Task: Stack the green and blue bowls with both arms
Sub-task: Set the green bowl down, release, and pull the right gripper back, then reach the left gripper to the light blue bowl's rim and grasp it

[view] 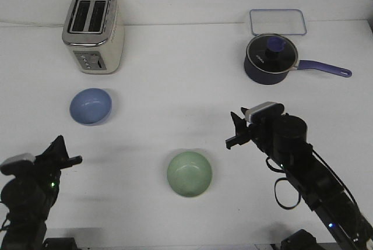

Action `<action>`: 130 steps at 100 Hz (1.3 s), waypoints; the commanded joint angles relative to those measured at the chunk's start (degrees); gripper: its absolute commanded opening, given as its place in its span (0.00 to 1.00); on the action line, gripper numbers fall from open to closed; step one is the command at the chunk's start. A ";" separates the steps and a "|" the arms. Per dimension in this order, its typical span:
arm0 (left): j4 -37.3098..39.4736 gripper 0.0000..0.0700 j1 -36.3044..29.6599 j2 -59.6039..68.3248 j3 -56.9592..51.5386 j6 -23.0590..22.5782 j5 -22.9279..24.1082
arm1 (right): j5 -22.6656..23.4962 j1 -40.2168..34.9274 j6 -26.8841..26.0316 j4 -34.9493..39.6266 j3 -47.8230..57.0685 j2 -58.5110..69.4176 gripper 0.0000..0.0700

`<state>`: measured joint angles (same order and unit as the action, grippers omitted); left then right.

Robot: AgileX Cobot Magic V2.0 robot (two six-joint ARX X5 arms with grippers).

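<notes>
The blue bowl (90,106) is seen near the toaster (93,31) and the green bowl (189,173) at front centre, well apart, while the left gripper (63,152) and right gripper (236,130) are held empty, the left one's jaw gap too dark to be judged and the right one part open.

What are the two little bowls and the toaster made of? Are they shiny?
The blue bowl and green bowl look like smooth plastic or glazed ceramic; the picture cannot settle which. Their color is even, with only a soft sheen. The toaster seems to have a shiny metal top and front, which gleam silver, and cream sides that look like painted metal or plastic.
</notes>
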<state>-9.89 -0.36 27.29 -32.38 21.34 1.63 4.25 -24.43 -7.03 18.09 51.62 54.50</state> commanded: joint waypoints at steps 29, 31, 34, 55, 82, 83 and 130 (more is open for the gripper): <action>-13.64 0.86 2.67 39.17 -29.99 -5.86 -0.02 | 0.26 1.95 -2.01 -5.99 -19.56 -13.86 0.31; -14.36 0.94 2.73 40.68 -31.12 -6.08 -0.09 | 0.26 1.95 -2.01 -5.64 -19.74 -14.23 0.31; -15.21 1.00 2.82 42.88 -32.68 -6.84 -0.09 | 0.26 1.95 -1.99 -5.18 -19.82 -14.78 0.31; -17.57 1.00 4.28 55.28 -38.47 -10.21 -0.07 | 0.24 1.97 -1.95 -4.94 -19.82 -16.90 0.31; -16.76 1.00 7.39 67.73 -38.56 -11.67 -0.87 | 0.24 1.95 -1.95 -4.70 -19.82 -16.96 0.31; -16.74 1.00 7.48 68.08 -38.56 -11.72 -1.05 | 0.24 1.95 -1.95 -4.70 -19.82 -16.96 0.31; -14.49 0.02 7.76 71.38 -39.52 -11.67 -6.54 | 0.24 1.95 -1.99 -4.66 -19.82 -16.96 0.31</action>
<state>-23.64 7.38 99.18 -70.22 10.00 -4.62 4.45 -22.33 -8.40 13.87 31.35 37.41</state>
